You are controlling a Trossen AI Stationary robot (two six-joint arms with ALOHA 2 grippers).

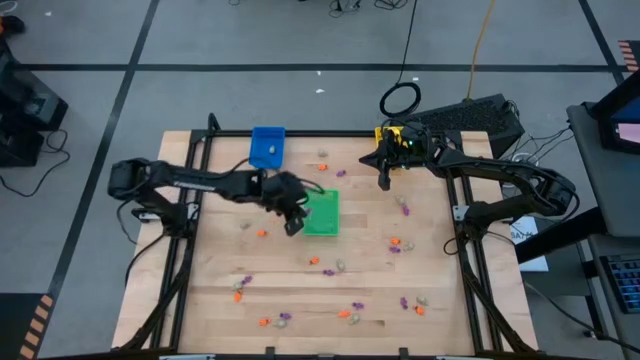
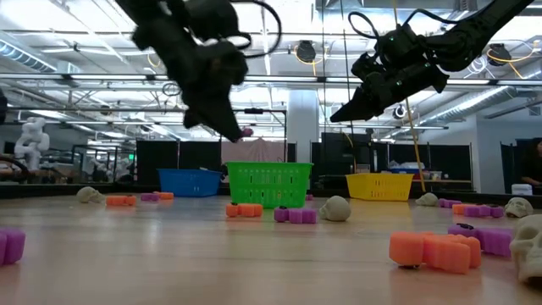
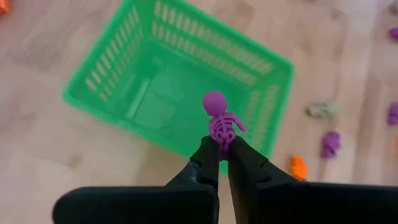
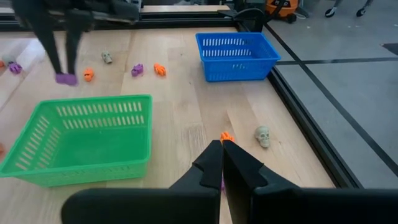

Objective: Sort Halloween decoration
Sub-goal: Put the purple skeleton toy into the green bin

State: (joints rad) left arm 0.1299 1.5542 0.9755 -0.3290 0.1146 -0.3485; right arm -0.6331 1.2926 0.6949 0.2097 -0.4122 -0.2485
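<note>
We list three trays on the desk (image 1: 215,290): one blue tray (image 1: 267,146) at the far edge, one green tray (image 1: 322,212) near the middle, one yellow tray (image 2: 379,185), mostly hidden under the right arm. The green tray shows an empty floor; we cannot see inside the yellow one. Loose trinkets lie scattered over the desk in orange, purple and pale; we cannot count them exactly. Examples: an orange trinket (image 2: 430,252), a purple trinket (image 2: 295,215), a pale skull (image 4: 263,135).

Left pincer (image 3: 221,152): narrow, clamped on one purple skeleton (image 3: 219,121), raised just beside the green tray's near-left rim. Its long axis continues the line of the fingers, head outward.

Right pincer (image 4: 222,163): closed, raised near the far right edge, holding nothing that we can see.
</note>
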